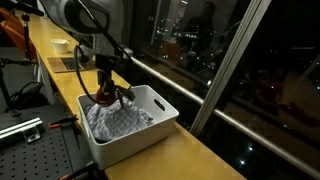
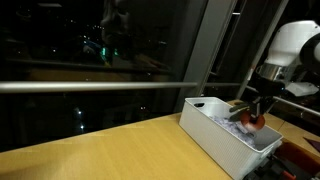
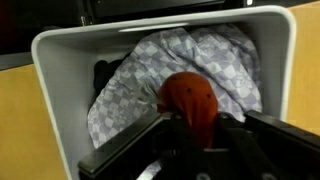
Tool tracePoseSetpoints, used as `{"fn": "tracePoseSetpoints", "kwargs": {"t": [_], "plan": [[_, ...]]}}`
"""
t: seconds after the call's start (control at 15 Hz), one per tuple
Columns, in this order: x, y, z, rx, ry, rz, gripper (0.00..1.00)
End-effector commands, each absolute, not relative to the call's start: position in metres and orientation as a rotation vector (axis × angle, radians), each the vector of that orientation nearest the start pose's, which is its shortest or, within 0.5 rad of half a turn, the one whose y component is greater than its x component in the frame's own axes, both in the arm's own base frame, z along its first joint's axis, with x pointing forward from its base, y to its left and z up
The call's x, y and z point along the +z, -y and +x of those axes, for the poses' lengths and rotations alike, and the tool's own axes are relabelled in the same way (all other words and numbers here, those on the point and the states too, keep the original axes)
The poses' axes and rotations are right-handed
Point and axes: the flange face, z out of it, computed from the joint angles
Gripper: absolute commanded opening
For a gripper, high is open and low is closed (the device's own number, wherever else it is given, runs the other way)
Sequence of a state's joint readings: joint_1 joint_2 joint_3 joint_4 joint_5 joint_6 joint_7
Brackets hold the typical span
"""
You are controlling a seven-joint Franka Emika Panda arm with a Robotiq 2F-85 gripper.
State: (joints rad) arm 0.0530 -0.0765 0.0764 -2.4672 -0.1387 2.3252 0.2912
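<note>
Wrist view shows only part of the scene. The pincer (image 3: 190, 128) comes in from the bottom edge as dark, blurred bars, and its fingertips are hard to separate from the shadow beneath them. A white rectangular plastic bin (image 3: 58, 45) fills the frame, with its lower wall cut off. Inside lies a crumpled grey-and-white checked cloth (image 3: 205, 55). A small black thing (image 3: 105, 75) is tucked between the cloth and the bin wall, and too little of it shows to name it.

On the cloth, between the fingers, sits an orange-red round object (image 3: 190, 98). Its lower half is hidden by the pincer. The jaws are drawn in narrow and look pressed against both flanks of the round object, pinching it just above the cloth.

In an exterior view the pincer (image 1: 108, 97) reaches down into the bin (image 1: 150, 125), over the cloth (image 1: 118, 120). Only a reddish spot at its tip hints at the round object, too small to read clearly. The robot arm (image 1: 85, 20) is cut off by the top edge.

In an exterior view from the window side, the pincer (image 2: 250, 114) hangs inside the bin (image 2: 212, 135). The bin stands on a long wooden counter (image 2: 100, 150) just beside a dark night window (image 2: 100, 50), and its near lower corner runs out of frame.
</note>
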Motion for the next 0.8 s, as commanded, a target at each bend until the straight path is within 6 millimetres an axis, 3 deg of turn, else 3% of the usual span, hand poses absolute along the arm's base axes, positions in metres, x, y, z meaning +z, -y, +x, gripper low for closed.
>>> {"fn": "tracePoseSetpoints", "kwargs": {"t": [0.0, 0.2, 0.4, 0.53, 0.73], "plan": [[0.400, -0.100, 0.444, 0.008, 0.005, -3.336, 0.03], [0.456, -0.161, 0.449, -0.021, 0.171, -3.358, 0.04], [0.489, -0.228, 0.468, -0.048, 0.361, -3.331, 0.04], [0.494, -0.266, 0.483, -0.061, 0.472, -3.292, 0.04], [0.482, -0.308, 0.508, -0.062, 0.596, -3.244, 0.04]]}}
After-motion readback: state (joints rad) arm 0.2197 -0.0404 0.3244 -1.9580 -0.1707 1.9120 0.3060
